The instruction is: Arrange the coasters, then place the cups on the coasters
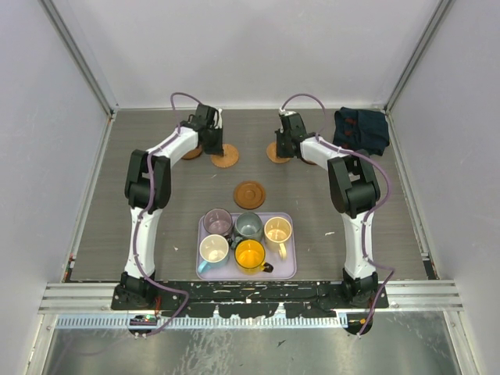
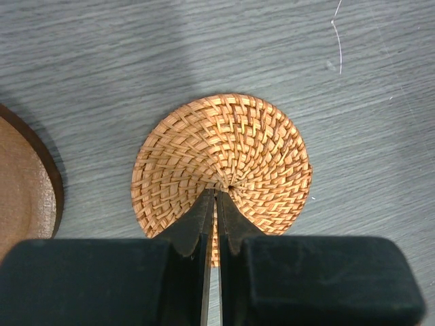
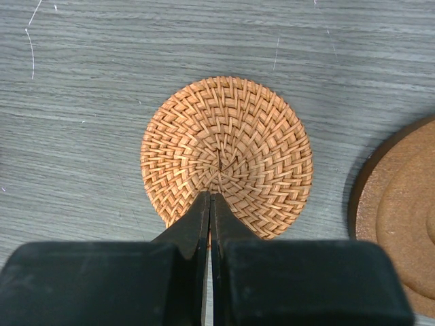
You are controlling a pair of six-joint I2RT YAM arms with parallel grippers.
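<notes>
The left pincer (image 2: 216, 197) has its fingers brought together, with only a thin slit between them. Its tips sit over the left woven coaster (image 2: 221, 159), close to the centre of the weave. I cannot tell whether they press on it or hang just above it. That disc is round and lies flat on the table, so it has no long axis and points no way. It spreads ahead of the tips and to both sides of them. Off the pincer's left side, apart from the woven disc, lies the dark wooden coaster (image 2: 24, 193), also flat.

The right pincer (image 3: 209, 198) is likewise closed with nothing between its fingers. Its tips are over the near half of the right woven coaster (image 3: 226, 153), which lies flat and round. To this pincer's right, across a strip of bare table, lies the brown wooden coaster (image 3: 401, 217).

The middle coaster (image 1: 250, 193) lies flat between the two pincers, back toward the arm bases. Closer still to the bases, the five cups (image 1: 249, 226) stand upright on the lavender tray (image 1: 287, 269).
</notes>
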